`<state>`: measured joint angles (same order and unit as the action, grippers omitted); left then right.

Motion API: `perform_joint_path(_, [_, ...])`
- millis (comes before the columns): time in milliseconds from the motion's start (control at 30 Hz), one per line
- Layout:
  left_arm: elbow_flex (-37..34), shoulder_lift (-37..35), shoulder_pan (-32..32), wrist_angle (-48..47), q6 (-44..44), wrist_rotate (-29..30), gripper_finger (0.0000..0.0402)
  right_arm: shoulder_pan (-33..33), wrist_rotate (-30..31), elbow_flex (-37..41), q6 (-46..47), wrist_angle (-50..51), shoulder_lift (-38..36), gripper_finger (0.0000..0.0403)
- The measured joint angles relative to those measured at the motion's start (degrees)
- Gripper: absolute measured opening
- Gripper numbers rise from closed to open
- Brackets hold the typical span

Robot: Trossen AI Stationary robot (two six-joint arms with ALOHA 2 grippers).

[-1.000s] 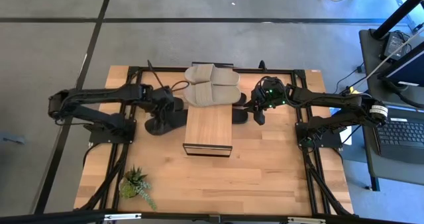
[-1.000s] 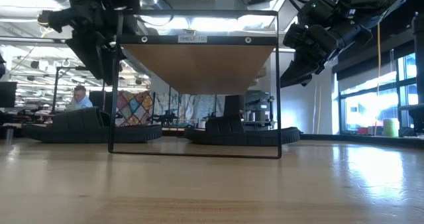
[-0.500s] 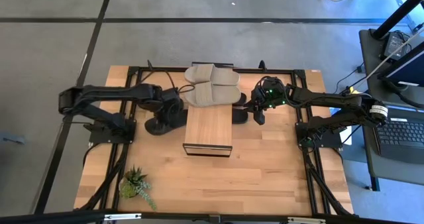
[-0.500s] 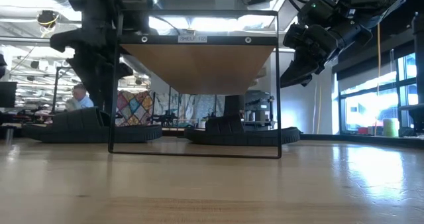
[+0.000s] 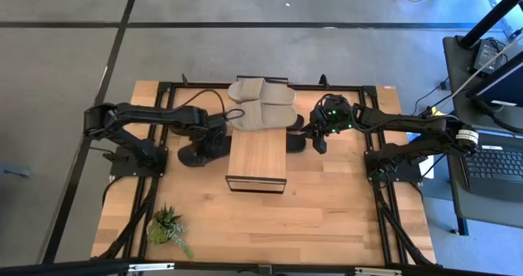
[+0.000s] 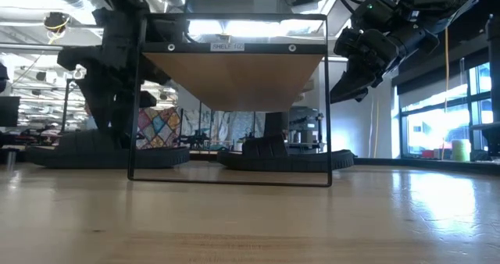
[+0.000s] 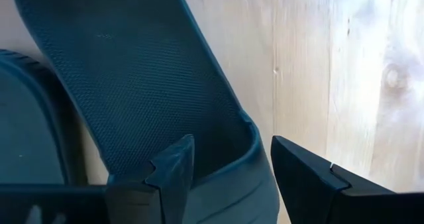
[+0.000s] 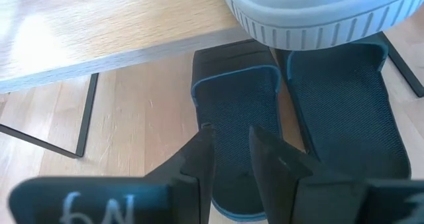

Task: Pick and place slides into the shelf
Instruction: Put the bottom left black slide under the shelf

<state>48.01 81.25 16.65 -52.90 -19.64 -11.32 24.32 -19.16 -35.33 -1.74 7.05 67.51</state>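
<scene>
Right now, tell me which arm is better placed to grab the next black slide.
Probably left: the left gripper is open, straddling the side of the strap of a matte black slide. The right gripper hovers above another black slide.

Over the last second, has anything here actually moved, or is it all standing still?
The left arm moved down, bringing the left gripper low over a black slide, fingers open around its edge. Nothing was grasped or released. The right gripper, the beige slides on the shelf and the plant stayed put.
</scene>
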Motion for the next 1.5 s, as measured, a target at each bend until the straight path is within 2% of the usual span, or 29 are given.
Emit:
perform_joint_path(333, [0.0,0.2,-3.55,-3.83,3.11,0.18,0.0189,0.0,0.0,0.0,-0.02,0.0,0.0,0.0097])
perform_joint_path(433, [0.0,0.2,-4.81,-5.15,4.88,0.89,0.0175,-0.01,0.0,0.0,-0.02,0.0,0.0,0.0097])
perform_joint_path(600, [0.0,0.2,-7.53,-8.02,5.28,5.65,0.0145,0.0,0.0,0.0,0.02,0.0,0.0,0.0097])
perform_joint_path(767, [0.02,0.19,-9.63,-12.0,6.21,6.26,0.0129,0.0,0.0,0.0,0.09,0.0,0.0,0.0097])
perform_joint_path(1167, [0.11,0.05,-14.07,-13.4,10.11,11.77,0.0126,-0.02,0.01,0.0,3.05,-0.02,0.0,0.0097])
perform_joint_path(1500, [0.11,0.01,-14.9,-14.92,9.87,10.5,0.0126,-0.02,0.0,0.0,3.21,-0.02,0.0,0.0097])
